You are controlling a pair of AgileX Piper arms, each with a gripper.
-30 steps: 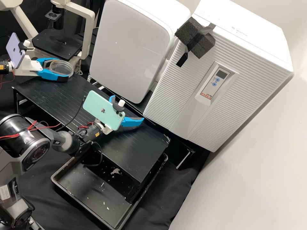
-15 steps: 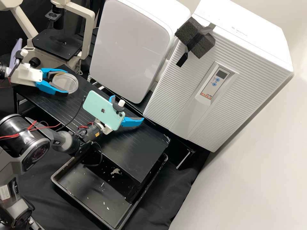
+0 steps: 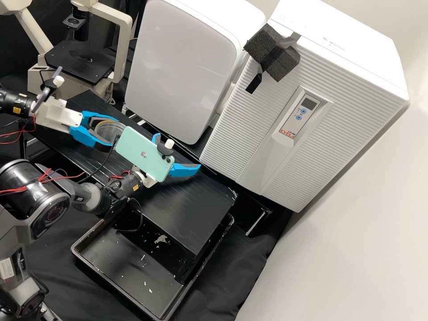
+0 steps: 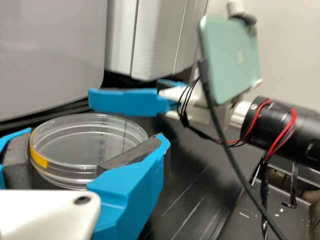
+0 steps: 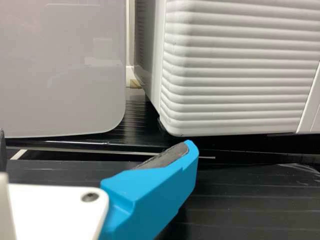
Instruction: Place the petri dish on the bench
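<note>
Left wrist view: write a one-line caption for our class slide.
Left gripper holding a clear petri dish, with the right gripper beyond.

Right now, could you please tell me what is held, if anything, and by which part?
The left claw holds the clear petri dish by opposite sides of its wall.

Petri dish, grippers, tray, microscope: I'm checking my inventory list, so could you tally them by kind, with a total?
Petri dish: 1
Grippers: 2 (left gripper, right gripper)
Tray: 1
Microscope: 1
Total: 5
</note>
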